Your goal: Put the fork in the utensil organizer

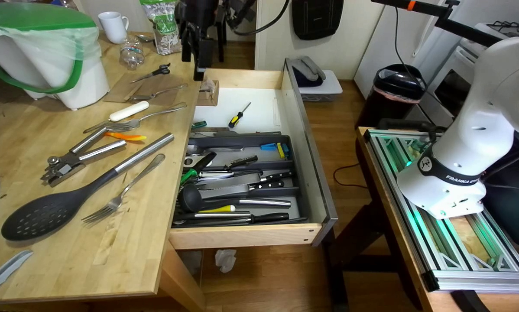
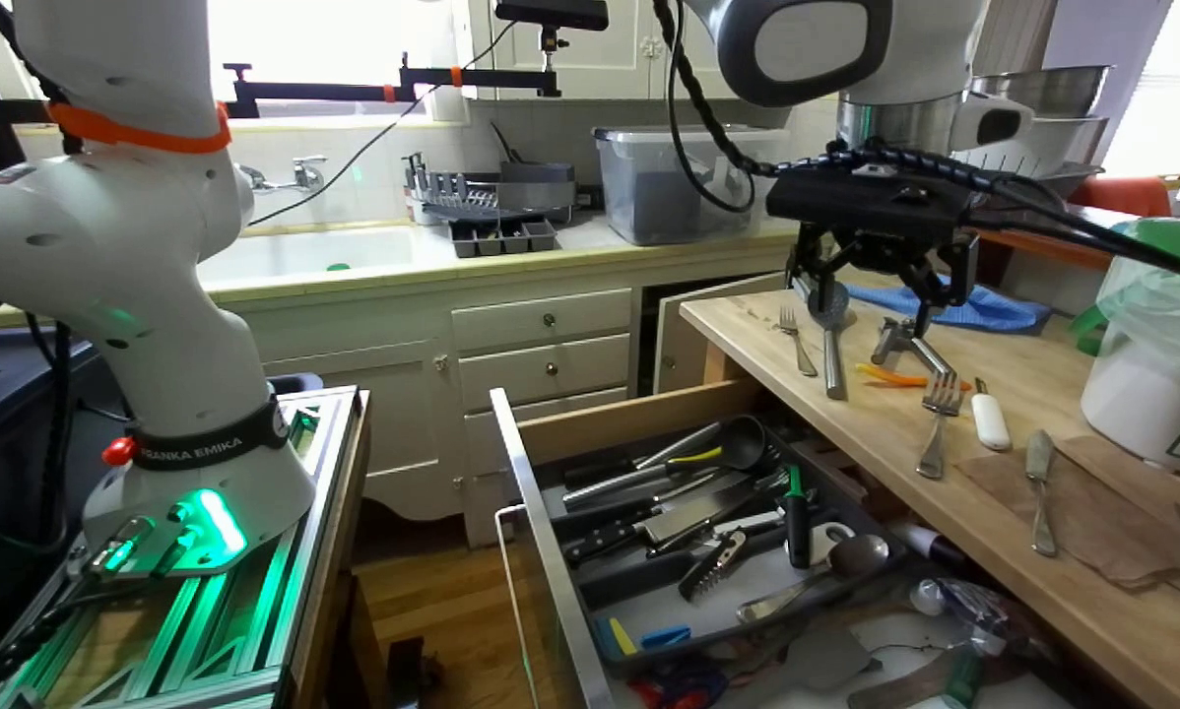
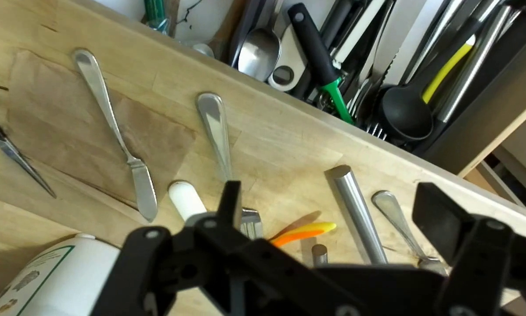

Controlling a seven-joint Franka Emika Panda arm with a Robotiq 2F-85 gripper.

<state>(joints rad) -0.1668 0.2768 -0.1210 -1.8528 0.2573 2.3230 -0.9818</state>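
Two silver forks lie on the wooden table. The nearer fork [image 1: 143, 174] lies beside the slotted spoon; it also shows in an exterior view [image 2: 802, 345] and, partly hidden by a finger, in the wrist view [image 3: 394, 214]. Another fork [image 1: 162, 112] lies by the white-handled tool, also in an exterior view [image 2: 933, 438] and the wrist view [image 3: 217, 127], its middle hidden by a finger. The dark grey utensil organizer [image 1: 242, 141] sits in the open drawer, full of utensils, also in an exterior view [image 2: 639, 579]. My gripper [image 3: 331, 197] is open and empty above the table; it shows in both exterior views [image 1: 192, 67] [image 2: 871, 307].
A black slotted spoon [image 1: 64, 206], metal can opener [image 1: 75, 160], orange-yellow tool [image 1: 127, 136], butter knife [image 3: 113, 123] and scissors [image 3: 15, 153] lie on the table. A white bucket with a green lid [image 1: 60, 56] stands at its back. The drawer's side wall [image 1: 309, 147] rises beside the organizer.
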